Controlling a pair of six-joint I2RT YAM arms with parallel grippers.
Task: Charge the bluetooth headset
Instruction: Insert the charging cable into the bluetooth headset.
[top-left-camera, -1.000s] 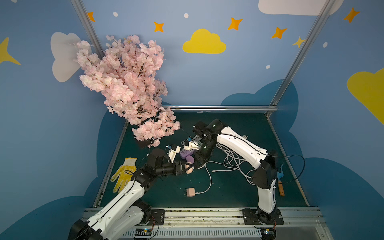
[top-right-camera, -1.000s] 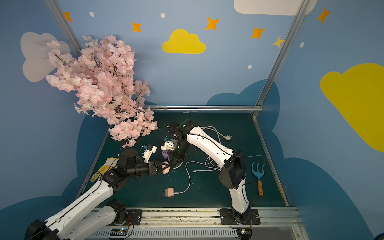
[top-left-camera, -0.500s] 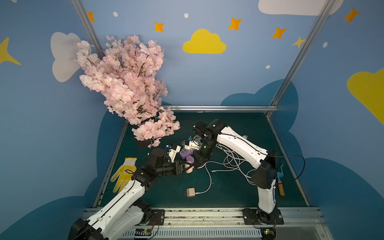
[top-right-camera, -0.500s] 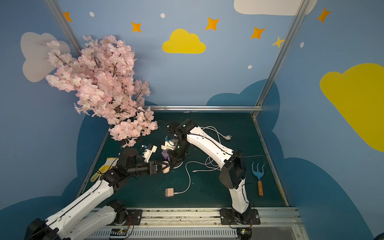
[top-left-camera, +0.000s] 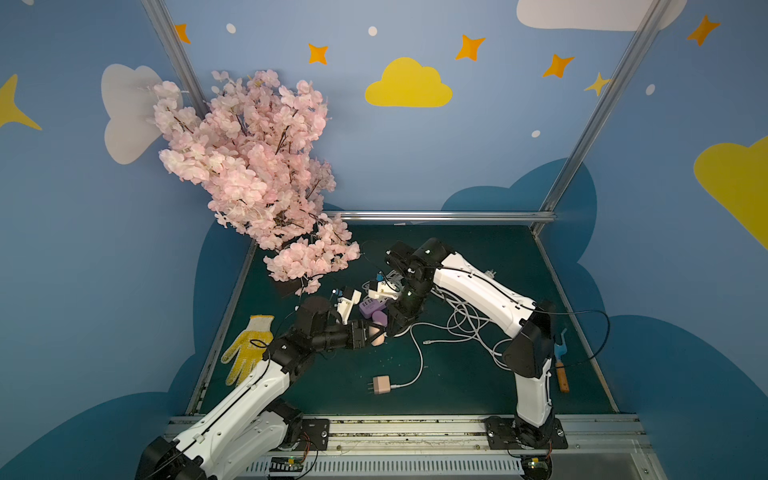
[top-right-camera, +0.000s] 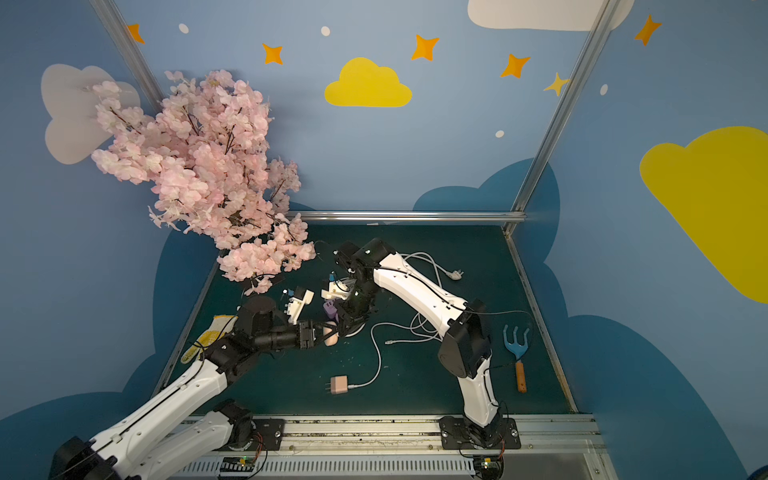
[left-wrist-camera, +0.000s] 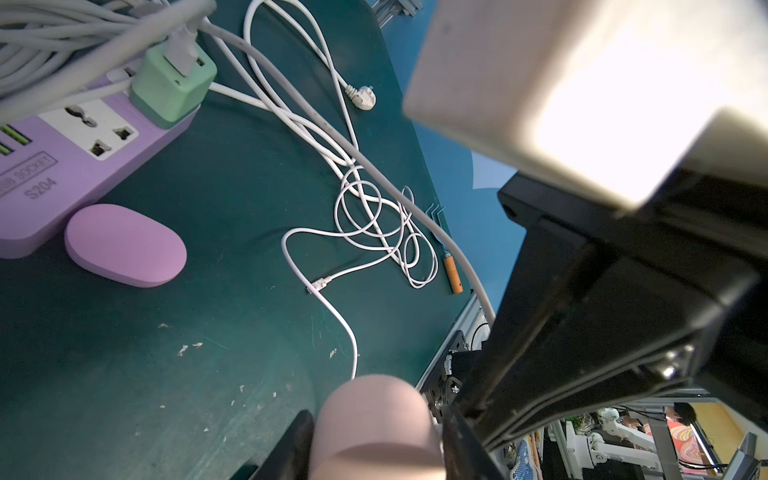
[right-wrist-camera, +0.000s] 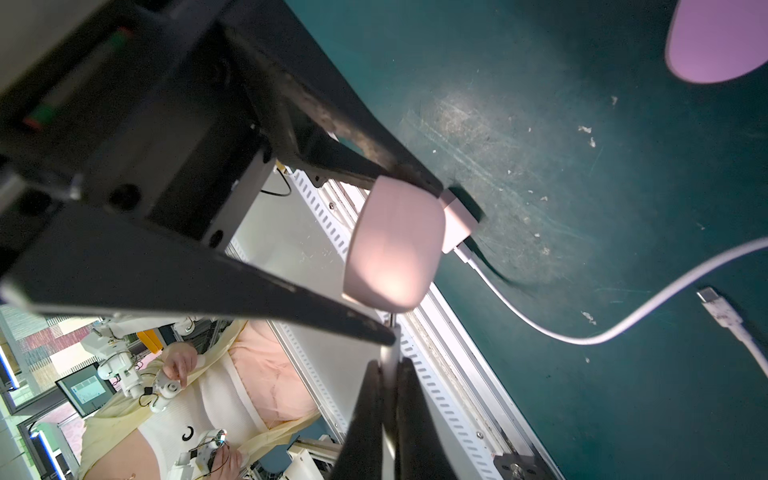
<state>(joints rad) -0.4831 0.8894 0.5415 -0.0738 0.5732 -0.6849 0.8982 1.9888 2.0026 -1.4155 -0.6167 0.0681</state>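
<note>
Pink headset case (right-wrist-camera: 395, 245) is pinched in the left end effector (top-left-camera: 376, 336), fingers (right-wrist-camera: 353, 124) on its two narrow sides. It looks held clear of the desk (top-left-camera: 457, 374), just beside the purple case (left-wrist-camera: 124, 245) and purple power strip (left-wrist-camera: 83, 158); the strip carries a green adapter (left-wrist-camera: 170, 83) with a cable plugged in. Next over, the right end effector (right-wrist-camera: 389, 368) is clamped narrow on what looks like a thin pale cable end (right-wrist-camera: 390, 343), tip close to the pink case's edge. Can't confirm plug type, too little shows. Further right, loose white cables (top-left-camera: 469, 324) lie coiled on the desk under the right arm. Step in hand, my read: mate plug to charge port. To do it well, left holds dead steady with a firm pinch so the smooth shell doesn't squirt out. Right squares the plug to the port face first, then pushes slow and straight along the plug axis, with left backing the push. Port isn't visible in any view, so locate it before committing, and watch the coils for snags. Orientation: case long axis runs across the left fingers, roughly level, rounded free end toward the right arm.
</note>
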